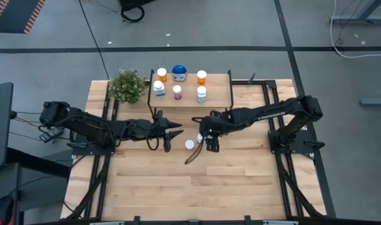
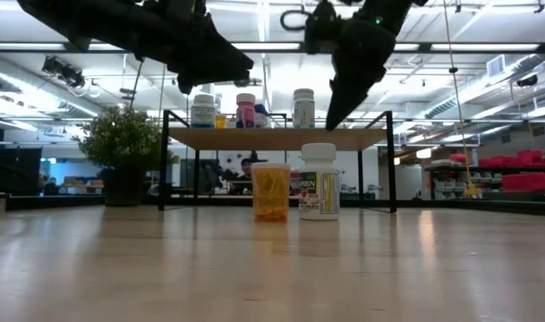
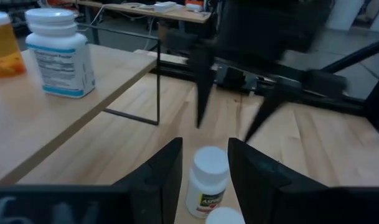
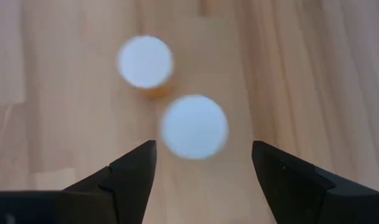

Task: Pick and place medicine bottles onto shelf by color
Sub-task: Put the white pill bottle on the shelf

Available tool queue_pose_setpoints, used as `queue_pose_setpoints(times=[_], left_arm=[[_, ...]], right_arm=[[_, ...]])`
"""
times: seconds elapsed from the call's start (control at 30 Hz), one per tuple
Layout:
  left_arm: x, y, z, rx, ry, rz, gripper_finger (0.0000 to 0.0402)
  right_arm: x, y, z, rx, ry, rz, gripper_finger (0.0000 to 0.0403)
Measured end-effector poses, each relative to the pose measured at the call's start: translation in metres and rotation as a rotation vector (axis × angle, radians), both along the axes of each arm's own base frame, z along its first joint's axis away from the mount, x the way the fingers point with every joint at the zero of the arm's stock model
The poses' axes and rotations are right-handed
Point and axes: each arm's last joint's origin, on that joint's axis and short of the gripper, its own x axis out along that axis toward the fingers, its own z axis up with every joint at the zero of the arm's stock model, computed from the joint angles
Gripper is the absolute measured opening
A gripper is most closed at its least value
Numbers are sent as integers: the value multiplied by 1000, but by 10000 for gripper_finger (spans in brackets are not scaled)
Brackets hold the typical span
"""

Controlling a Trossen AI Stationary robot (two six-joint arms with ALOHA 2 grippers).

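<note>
Two medicine bottles stand upright on the table in front of the shelf (image 1: 221, 94): an orange one (image 2: 271, 191) and a white one (image 2: 319, 182), both white-capped. My right gripper (image 4: 205, 162) hangs open above them, pointing steeply down, the white bottle's cap (image 4: 194, 126) just ahead of its fingers and the orange bottle's cap (image 4: 145, 61) beyond. My left gripper (image 3: 205, 162) is open and nearly level, high above the table, left of the two bottles; the white bottle (image 3: 208, 180) shows past its fingers. Several more bottles stand on the shelf board (image 1: 177, 84).
A green potted plant (image 1: 127, 85) stands at the shelf's left end. The two grippers (image 1: 176, 132) (image 1: 210, 144) are close together over the table's middle. The shelf's black legs (image 2: 390, 161) stand just behind the two bottles. Bare wood lies toward the near edge (image 1: 196, 194).
</note>
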Motion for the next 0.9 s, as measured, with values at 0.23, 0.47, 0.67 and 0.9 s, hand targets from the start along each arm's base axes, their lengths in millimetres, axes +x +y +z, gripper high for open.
queue_pose_setpoints(times=[0.23, 0.47, 0.67, 0.9], left_arm=[[-2, 0, 0, 32, 29, -7, 132], [-3, -5, 0, 2, 27, -22, 135], [-4, -13, -1, -13, 38, -48, 127], [-5, -14, -2, -14, 47, -51, 117]], right_arm=[[1, -8, 0, 48, -14, -66, 304], [12, 0, -24, 36, 48, -60, 314], [20, -1, -32, 31, 34, -50, 314], [25, -8, -45, 26, 62, -63, 314]])
